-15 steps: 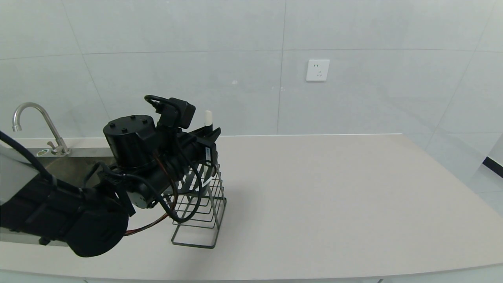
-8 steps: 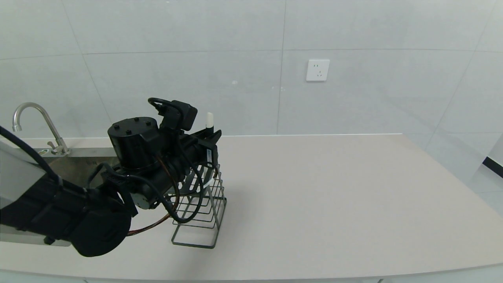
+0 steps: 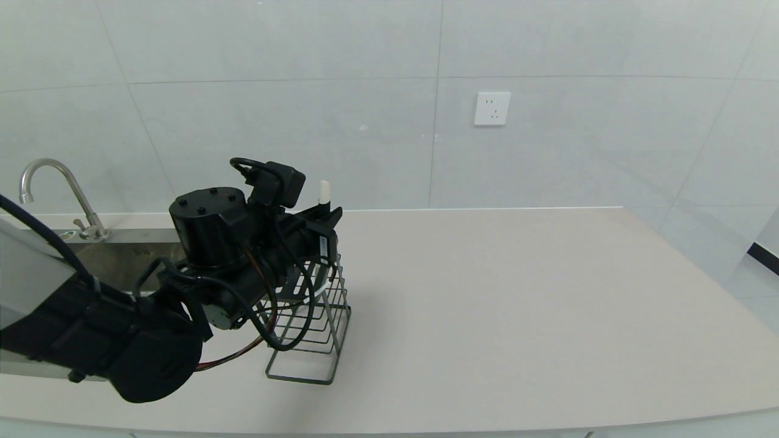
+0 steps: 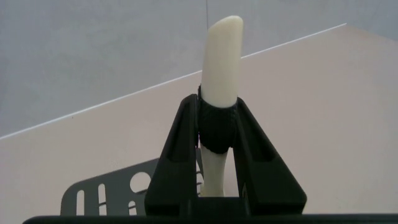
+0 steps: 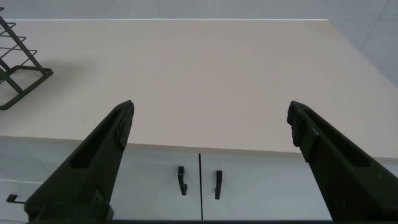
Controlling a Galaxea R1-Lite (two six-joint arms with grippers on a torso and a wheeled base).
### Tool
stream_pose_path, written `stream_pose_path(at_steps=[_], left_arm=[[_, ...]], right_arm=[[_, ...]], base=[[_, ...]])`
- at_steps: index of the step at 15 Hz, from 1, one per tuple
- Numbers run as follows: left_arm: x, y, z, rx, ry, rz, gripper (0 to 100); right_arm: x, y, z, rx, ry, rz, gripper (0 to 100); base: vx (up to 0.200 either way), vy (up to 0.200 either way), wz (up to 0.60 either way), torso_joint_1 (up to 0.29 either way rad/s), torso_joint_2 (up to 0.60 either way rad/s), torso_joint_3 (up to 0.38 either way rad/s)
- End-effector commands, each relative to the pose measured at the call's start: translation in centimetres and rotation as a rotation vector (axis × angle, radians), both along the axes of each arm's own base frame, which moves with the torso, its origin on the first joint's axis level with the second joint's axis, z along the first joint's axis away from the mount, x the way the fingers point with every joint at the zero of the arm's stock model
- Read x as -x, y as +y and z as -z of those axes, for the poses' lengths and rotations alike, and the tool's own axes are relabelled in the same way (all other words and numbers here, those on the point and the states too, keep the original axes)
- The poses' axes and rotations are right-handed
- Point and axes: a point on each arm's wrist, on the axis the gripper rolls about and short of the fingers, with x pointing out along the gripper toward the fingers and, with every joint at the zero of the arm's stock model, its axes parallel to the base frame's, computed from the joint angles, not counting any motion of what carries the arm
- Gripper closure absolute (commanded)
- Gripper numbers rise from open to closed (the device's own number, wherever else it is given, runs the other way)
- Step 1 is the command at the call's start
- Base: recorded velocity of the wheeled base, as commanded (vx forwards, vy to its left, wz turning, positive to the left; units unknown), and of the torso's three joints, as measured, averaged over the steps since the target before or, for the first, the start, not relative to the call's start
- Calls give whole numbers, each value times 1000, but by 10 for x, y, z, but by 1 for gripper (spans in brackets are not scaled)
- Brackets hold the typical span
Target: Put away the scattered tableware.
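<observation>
A white-handled utensil [image 3: 324, 190] stands upright with my left gripper [image 3: 326, 214] shut on its handle, directly above the wire rack [image 3: 316, 347] on the counter's left part. Its lower end is hidden behind the arm. In the left wrist view the white handle [image 4: 222, 56] rises out of the shut left gripper [image 4: 217, 124], and a dark slotted utensil [image 4: 106, 196] lies below in the rack. My right gripper [image 5: 209, 112] is open, with nothing between its fingers, over the counter's front edge. The rack [image 5: 15, 68] is far off to its side.
A sink with a curved faucet [image 3: 45, 176] lies left of the rack. A wall outlet [image 3: 492, 108] is on the tiled wall behind. The beige counter [image 3: 517, 292] stretches bare to the right. Cabinet doors with dark handles [image 5: 199, 183] sit below the counter's front edge.
My left arm has sunk a little, bringing the white-handled utensil lower over the rack. The right arm has not moved.
</observation>
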Motion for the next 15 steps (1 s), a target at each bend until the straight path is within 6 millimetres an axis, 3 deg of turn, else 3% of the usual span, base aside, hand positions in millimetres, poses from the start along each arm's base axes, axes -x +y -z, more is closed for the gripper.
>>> stream_pose_path(at_steps=[1, 13, 14, 15], left_arm=[[3, 2, 4, 4, 14, -1, 100], [8, 5, 10, 47, 62, -6, 100], [8, 5, 10, 47, 62, -6, 0], [9, 6, 9, 47, 62, -6, 0]], right_arm=[[0, 0, 0, 0, 0, -1, 0], [0, 0, 0, 0, 0, -1, 0], [0, 0, 0, 0, 1, -1, 0], [0, 0, 0, 0, 0, -1, 0]], base=[[0, 0, 0, 0, 0, 0], [0, 0, 0, 0, 0, 0], [0, 0, 0, 0, 0, 0], [0, 0, 0, 0, 0, 0]])
